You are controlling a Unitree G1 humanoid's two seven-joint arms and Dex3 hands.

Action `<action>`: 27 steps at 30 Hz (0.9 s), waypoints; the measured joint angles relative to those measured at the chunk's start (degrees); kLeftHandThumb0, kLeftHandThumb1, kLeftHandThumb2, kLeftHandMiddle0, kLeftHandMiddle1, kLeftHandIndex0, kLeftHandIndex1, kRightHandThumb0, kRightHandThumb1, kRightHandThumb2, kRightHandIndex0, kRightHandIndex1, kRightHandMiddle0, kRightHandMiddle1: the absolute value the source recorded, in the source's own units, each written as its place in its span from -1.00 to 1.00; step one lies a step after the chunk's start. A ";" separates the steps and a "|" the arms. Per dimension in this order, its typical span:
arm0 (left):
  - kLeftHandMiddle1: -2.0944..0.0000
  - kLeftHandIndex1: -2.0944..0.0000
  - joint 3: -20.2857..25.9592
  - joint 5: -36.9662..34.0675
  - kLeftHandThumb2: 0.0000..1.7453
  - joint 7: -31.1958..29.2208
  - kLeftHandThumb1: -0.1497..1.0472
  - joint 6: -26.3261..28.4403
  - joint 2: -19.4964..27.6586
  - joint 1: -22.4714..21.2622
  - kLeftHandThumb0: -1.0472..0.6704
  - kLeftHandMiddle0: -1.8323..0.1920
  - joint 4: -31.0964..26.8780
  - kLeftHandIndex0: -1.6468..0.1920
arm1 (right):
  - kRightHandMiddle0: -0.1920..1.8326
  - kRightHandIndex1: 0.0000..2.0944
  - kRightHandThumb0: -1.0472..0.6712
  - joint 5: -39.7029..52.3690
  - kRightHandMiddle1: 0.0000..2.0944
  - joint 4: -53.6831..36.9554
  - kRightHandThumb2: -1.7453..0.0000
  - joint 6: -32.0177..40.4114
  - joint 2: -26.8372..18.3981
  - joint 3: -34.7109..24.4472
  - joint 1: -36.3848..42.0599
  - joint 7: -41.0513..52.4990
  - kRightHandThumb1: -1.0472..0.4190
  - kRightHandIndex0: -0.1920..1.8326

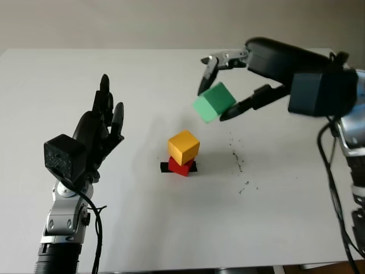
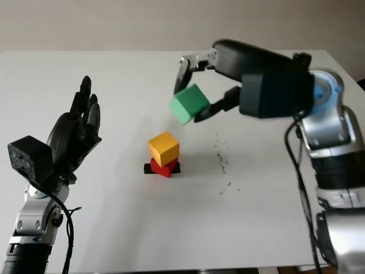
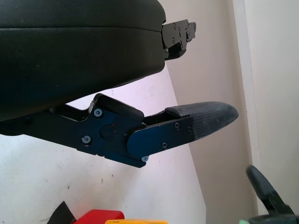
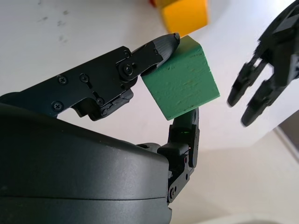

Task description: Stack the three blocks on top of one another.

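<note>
**Green block held over a two-block stack**

The right hand [image 1: 219,85] pinches the green block [image 1: 214,102] in its fingers [image 4: 159,46], tilted, in the air above and right of the yellow block [image 1: 183,146]. The yellow block partly hides the red block [image 1: 179,166], which sits on a black patch [image 1: 164,167]. Dark specks [image 1: 238,161] dot the desk [image 1: 171,228]. The left hand [image 1: 100,128] is open, raised at left.

We see a large white table [image 1: 142,228] that takes almost the whole view. Its top is smooth and matte, and its far edge runs straight across near the top of the head camera pictures. Behind this edge we see a plain beige wall [image 1: 114,23] with no marks on it. On the table, a little right of the middle, we notice a group of small dark specks [image 1: 238,162]. At the bottom right corner, below the near edge of the table, we see a small piece of brownish floor [image 1: 319,268]. The light is soft and even, and shadows on the table are faint.
</note>
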 measured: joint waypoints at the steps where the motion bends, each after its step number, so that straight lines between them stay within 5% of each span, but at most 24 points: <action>1: 1.00 1.00 0.00 -0.06 -0.22 0.02 1.00 0.18 -0.01 0.02 -0.64 1.00 -0.02 1.00 | -0.34 -0.94 -0.32 0.00 0.33 0.66 0.93 0.52 0.42 0.42 -0.79 0.57 -0.79 -0.49; 15: 1.00 1.00 -0.03 0.19 -0.23 0.43 1.00 0.30 -0.11 0.37 -0.66 1.00 -0.13 1.00 | -0.38 -0.95 -0.32 0.30 0.34 4.71 0.93 12.28 5.22 4.04 -4.74 5.19 -0.81 -0.49; 27: 0.98 0.99 -0.03 0.64 -0.24 0.75 1.00 0.98 -0.12 0.42 -0.68 0.99 -0.58 1.00 | -0.40 -0.94 -0.36 -0.34 0.37 5.04 0.94 12.76 6.03 6.20 -3.58 5.46 -0.82 -0.49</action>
